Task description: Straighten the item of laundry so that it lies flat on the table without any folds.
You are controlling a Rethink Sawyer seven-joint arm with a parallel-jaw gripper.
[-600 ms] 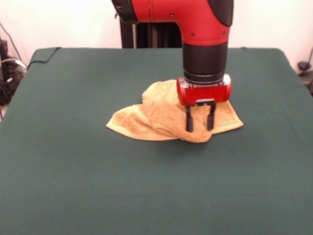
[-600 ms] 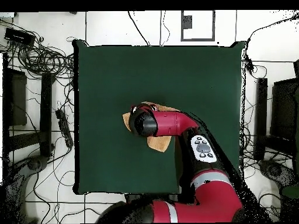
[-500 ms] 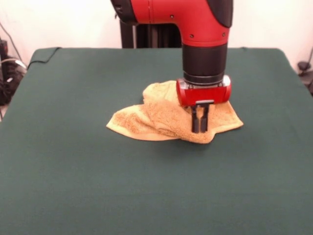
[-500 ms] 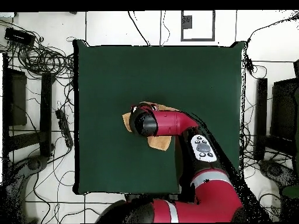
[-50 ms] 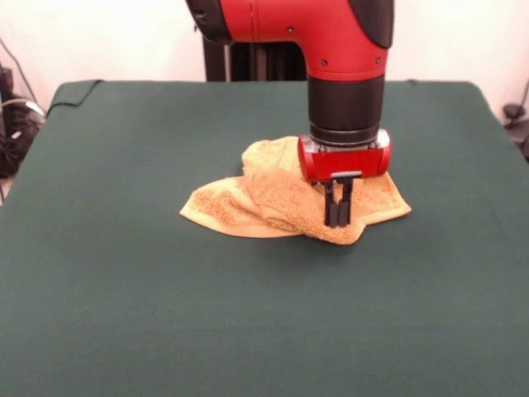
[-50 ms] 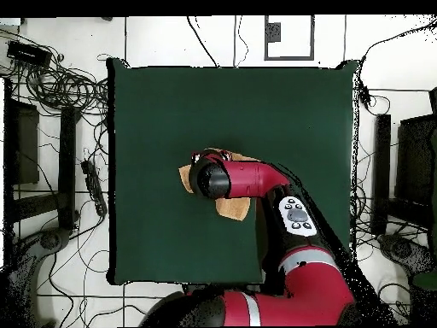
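A: How does the towel (image 5: 273, 203) look?

B: It is an orange-tan terry cloth, crumpled rather than flat. One layer is folded over another, leaving a thick rounded roll along the near edge and a raised hump at the far side. A flatter lobe runs out to the left in the front view, and a pointed corner sticks out to the right.

A: Which way does it lie?

B: Its long axis runs across the front view, left to right, tilted slightly so the left tip sits a little nearer the camera than the hump. From overhead only tan slivers (image 6: 230, 207) show around the arm (image 6: 256, 181).

A: Where is it on the table (image 5: 124, 314)?

B: Near the middle of the green cloth, a little toward the far side in the front view.

A: And the gripper (image 5: 338, 215)?

B: It points straight down onto the right part of the towel. The two black fingers (image 5: 331, 203) are drawn together, almost touching, pinching the folded roll of terry between their tips.
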